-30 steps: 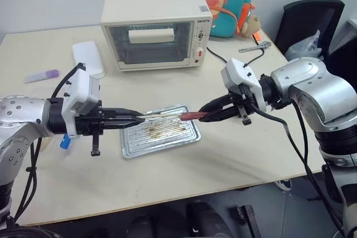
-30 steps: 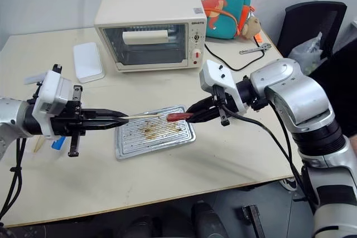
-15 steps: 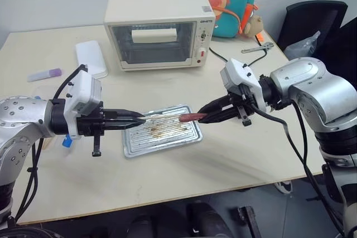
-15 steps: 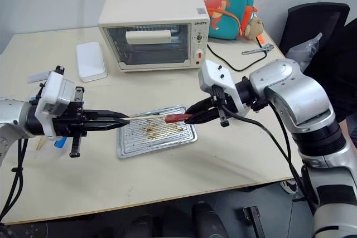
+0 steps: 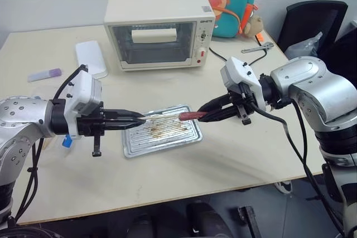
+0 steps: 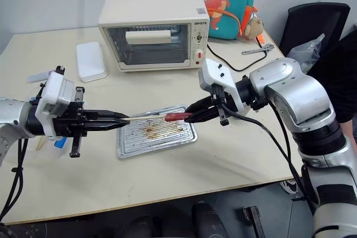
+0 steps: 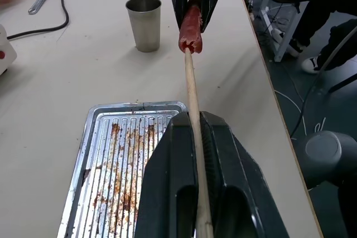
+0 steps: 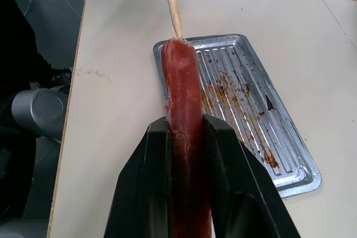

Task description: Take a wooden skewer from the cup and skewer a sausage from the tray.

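Clenching wooden skewer (image 7: 191, 90), left gripper (image 5: 140, 119) points its tip into end of sausage (image 5: 188, 116), gripped by right gripper (image 5: 202, 116), both above tray (image 5: 167, 140) on counter (image 5: 234, 154); cup (image 7: 143, 24) stands beyond.

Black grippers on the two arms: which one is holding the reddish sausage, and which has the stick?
The right gripper clamps the reddish-brown sausage. The left gripper is shut on the pale wooden skewer, whose tip meets the sausage's end, above the silver metal tray.

An office or lab room set up for a test: a pale desk (image 5: 234, 154) carries a toaster oven (image 5: 159, 29), with a black office chair (image 5: 309, 18), a dinosaur backpack (image 5: 226, 1) and a wrench (image 5: 256, 47) behind.
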`<control>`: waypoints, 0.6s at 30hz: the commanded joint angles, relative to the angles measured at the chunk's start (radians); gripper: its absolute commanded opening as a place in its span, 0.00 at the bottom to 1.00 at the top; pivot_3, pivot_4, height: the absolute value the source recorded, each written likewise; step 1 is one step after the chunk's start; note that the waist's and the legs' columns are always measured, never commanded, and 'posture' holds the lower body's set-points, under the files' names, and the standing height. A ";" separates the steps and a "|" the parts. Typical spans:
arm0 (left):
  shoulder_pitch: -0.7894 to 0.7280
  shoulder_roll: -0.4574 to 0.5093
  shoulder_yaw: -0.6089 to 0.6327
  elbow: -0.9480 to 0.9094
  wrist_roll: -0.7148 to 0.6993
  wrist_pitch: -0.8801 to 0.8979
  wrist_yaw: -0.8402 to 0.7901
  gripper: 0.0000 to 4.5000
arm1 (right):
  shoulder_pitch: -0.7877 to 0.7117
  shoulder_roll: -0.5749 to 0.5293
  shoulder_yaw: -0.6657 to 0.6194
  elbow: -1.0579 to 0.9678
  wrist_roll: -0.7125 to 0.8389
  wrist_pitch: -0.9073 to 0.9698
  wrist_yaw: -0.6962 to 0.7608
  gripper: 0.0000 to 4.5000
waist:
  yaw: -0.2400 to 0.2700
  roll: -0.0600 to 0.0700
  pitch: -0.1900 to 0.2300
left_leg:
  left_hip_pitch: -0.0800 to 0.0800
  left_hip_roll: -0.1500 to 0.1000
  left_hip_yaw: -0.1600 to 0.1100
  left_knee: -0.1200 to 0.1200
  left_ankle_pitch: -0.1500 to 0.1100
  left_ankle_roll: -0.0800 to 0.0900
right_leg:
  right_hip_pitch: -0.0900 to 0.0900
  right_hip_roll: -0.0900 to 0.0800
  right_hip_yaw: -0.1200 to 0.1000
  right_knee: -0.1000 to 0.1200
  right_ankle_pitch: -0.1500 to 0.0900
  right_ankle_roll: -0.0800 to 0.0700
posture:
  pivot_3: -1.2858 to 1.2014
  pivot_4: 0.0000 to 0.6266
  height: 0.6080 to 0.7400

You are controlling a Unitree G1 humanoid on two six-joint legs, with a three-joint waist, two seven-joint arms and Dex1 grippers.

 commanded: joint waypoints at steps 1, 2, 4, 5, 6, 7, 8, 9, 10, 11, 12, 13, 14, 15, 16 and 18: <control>-0.023 -0.007 0.004 -0.002 0.001 -0.018 -0.006 0.00 | -0.025 -0.003 -0.039 -0.032 0.026 0.004 -0.003 0.17 | 0.000 0.000 0.000 | 0.000 0.000 0.000 0.000 0.000 0.000 | 0.000 0.000 0.000 0.000 0.000 0.000 | 0.52 0.24 1.00; -0.025 -0.008 0.002 -0.002 0.002 -0.018 -0.007 0.00 | -0.025 -0.002 -0.040 -0.034 0.030 0.007 -0.005 0.17 | 0.000 0.000 0.000 | 0.000 0.000 0.000 0.000 0.000 0.000 | 0.000 0.000 0.000 0.000 0.000 0.000 | 0.52 0.24 1.00; -0.030 -0.012 -0.006 -0.001 0.003 -0.020 -0.009 0.00 | -0.027 0.002 -0.040 -0.041 0.038 0.011 -0.010 0.17 | 0.000 0.000 0.000 | 0.000 0.000 0.000 0.000 0.000 0.000 | 0.000 0.000 0.000 0.000 0.000 0.000 | 0.52 0.24 1.00; -0.034 -0.014 -0.011 0.000 0.006 -0.022 -0.010 0.00 | -0.028 0.004 -0.039 -0.044 0.041 0.013 -0.012 0.17 | 0.000 0.000 0.000 | 0.000 0.000 0.000 0.000 0.000 0.000 | 0.000 0.000 0.000 0.000 0.000 0.000 | 0.52 0.24 1.00; -0.038 -0.016 -0.015 0.001 0.007 -0.023 -0.011 0.00 | -0.029 0.005 -0.038 -0.046 0.044 0.014 -0.012 0.17 | 0.000 0.000 0.000 | 0.000 0.000 0.000 0.000 0.000 0.000 | 0.000 0.000 0.000 0.000 0.000 0.000 | 0.52 0.24 1.00; -0.042 -0.019 -0.020 0.002 0.009 -0.024 -0.011 0.00 | -0.030 0.006 -0.038 -0.049 0.047 0.016 -0.013 0.17 | 0.000 0.000 0.000 | 0.000 0.000 0.000 0.000 0.000 0.000 | 0.000 0.000 0.000 0.000 0.000 0.000 | 0.52 0.24 1.00; -0.049 -0.023 -0.027 0.003 0.010 -0.024 -0.011 0.00 | -0.031 0.008 -0.037 -0.052 0.051 0.018 -0.012 0.17 | 0.000 0.000 0.000 | 0.000 0.000 0.000 0.000 0.000 0.000 | 0.000 0.000 0.000 0.000 0.000 0.000 | 0.52 0.24 1.00; -0.056 -0.028 -0.034 0.004 0.011 -0.024 -0.012 0.00 | -0.032 0.010 -0.037 -0.055 0.054 0.019 -0.012 0.17 | 0.000 0.000 0.000 | 0.000 0.000 0.000 0.000 0.000 0.000 | 0.000 0.000 0.000 0.000 0.000 0.000 | 0.52 0.24 1.00; -0.064 -0.033 -0.044 0.005 0.013 -0.025 -0.012 0.00 | -0.035 0.014 -0.037 -0.058 0.059 0.023 -0.014 0.17 | 0.000 0.000 0.000 | 0.000 0.000 0.000 0.000 0.000 0.000 | 0.000 0.000 0.000 0.000 0.000 0.000 | 0.52 0.24 1.00; -0.070 -0.038 -0.053 0.006 0.015 -0.025 -0.013 0.00 | -0.037 0.017 -0.037 -0.059 0.063 0.026 -0.016 0.17 | 0.000 0.000 0.000 | 0.000 0.000 0.000 0.000 0.000 0.000 | 0.000 0.000 0.000 0.000 0.000 0.000 | 0.52 0.24 1.00; -0.076 -0.042 -0.060 0.006 0.017 -0.025 -0.015 0.00 | -0.040 0.020 -0.038 -0.060 0.067 0.028 -0.018 0.17 | 0.000 0.000 0.000 | 0.000 0.000 0.000 0.000 0.000 0.000 | 0.000 0.000 0.000 0.000 0.000 0.000 | 0.52 0.24 1.00; -0.081 -0.048 -0.069 0.007 0.020 -0.026 -0.016 0.00 | -0.044 0.024 -0.037 -0.061 0.071 0.030 -0.019 0.17 | 0.000 0.000 0.000 | 0.000 0.000 0.000 0.000 0.000 0.000 | 0.000 0.000 0.000 0.000 0.000 0.000 | 0.52 0.24 1.00; -0.087 -0.053 -0.078 0.011 0.024 -0.028 -0.019 0.00 | -0.049 0.028 -0.037 -0.061 0.075 0.030 -0.019 0.17 | 0.000 0.000 0.000 | 0.000 0.000 0.000 0.000 0.000 0.000 | 0.000 0.000 0.000 0.000 0.000 0.000 | 0.52 0.24 1.00; -0.092 -0.057 -0.086 0.014 0.028 -0.032 -0.022 0.00 | -0.054 0.030 -0.037 -0.061 0.078 0.030 -0.020 0.17 | 0.000 0.000 0.000 | 0.000 0.000 0.000 0.000 0.000 0.000 | 0.000 0.000 0.000 0.000 0.000 0.000 | 0.52 0.24 1.00; -0.103 -0.067 -0.100 0.021 0.036 -0.038 -0.023 0.00 | -0.060 0.035 -0.036 -0.062 0.083 0.032 -0.020 0.17 | 0.000 0.000 0.000 | 0.000 0.000 0.000 0.000 0.000 0.000 | 0.000 0.000 0.000 0.000 0.000 0.000 | 0.52 0.24 1.00; -0.129 -0.091 -0.128 0.035 0.051 -0.047 -0.020 0.00 | -0.070 0.044 -0.036 -0.068 0.091 0.042 -0.022 0.17 | 0.000 0.000 0.000 | 0.000 0.000 0.000 0.001 0.000 0.000 | 0.000 0.000 0.000 0.001 0.000 0.000 | 0.52 0.24 1.00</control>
